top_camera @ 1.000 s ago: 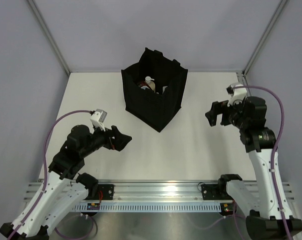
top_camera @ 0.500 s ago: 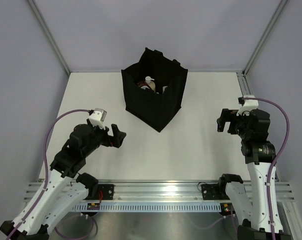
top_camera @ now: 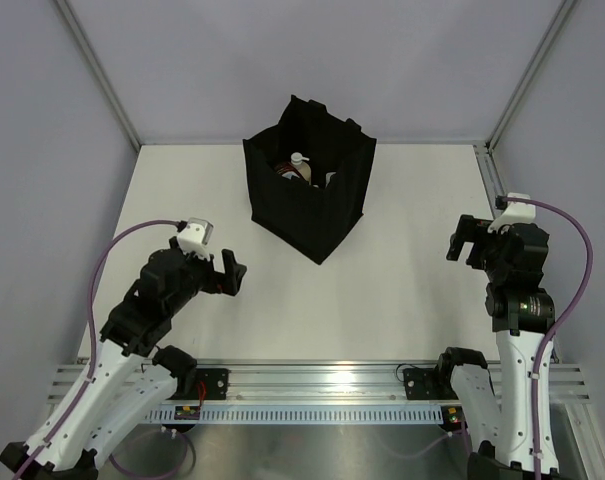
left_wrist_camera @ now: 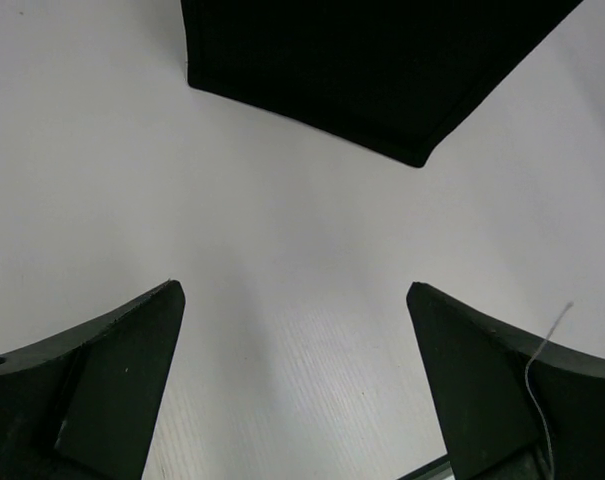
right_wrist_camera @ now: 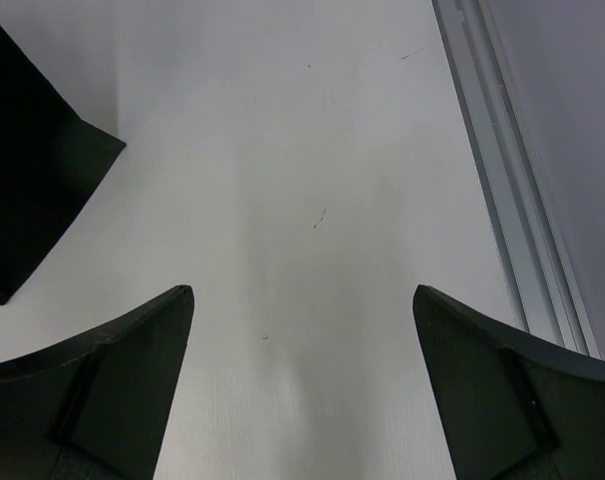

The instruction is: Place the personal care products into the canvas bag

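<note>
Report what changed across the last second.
The right gripper swung away from the canvas bag toward the right edge of the table; the left gripper drew back slightly. Both were open and empty throughout. The bag and the white-capped bottle inside it stayed put.

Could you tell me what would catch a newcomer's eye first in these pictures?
The black canvas bag stands at the back middle of the white table, a white-capped bottle showing inside. Either side, nearer the front, the left gripper and right gripper hover with jaws open and empty.
</note>
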Controlling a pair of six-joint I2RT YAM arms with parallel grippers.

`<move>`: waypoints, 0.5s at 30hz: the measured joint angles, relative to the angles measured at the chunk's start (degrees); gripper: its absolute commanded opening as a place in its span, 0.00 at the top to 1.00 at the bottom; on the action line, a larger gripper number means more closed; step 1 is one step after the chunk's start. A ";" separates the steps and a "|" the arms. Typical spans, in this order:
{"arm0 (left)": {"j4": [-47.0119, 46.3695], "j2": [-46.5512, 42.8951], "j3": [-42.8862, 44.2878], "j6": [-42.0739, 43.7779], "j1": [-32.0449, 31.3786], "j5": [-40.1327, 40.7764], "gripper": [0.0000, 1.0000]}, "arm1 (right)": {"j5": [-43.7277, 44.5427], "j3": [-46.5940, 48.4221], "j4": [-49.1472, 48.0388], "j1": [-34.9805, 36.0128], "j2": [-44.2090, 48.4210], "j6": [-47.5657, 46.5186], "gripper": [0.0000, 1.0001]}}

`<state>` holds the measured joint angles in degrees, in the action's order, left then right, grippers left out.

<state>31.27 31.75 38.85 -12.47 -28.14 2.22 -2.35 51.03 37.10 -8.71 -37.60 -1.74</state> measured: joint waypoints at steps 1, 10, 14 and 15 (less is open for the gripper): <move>0.04 -0.13 0.00 0.15 0.00 -0.02 0.01 | 0.28 0.00 0.00 -0.11 -0.02 0.13 0.01; 0.39 -1.79 0.00 0.24 0.00 -0.09 0.01 | 2.38 0.00 -0.02 -1.22 -0.15 0.72 0.00; 0.37 -2.75 0.00 0.22 0.00 -0.31 0.01 | 2.47 0.00 -0.02 -1.92 0.17 0.72 0.01; 0.37 -2.78 0.00 0.22 0.00 -0.31 0.01 | 2.47 0.00 -0.02 -2.03 0.28 0.70 0.01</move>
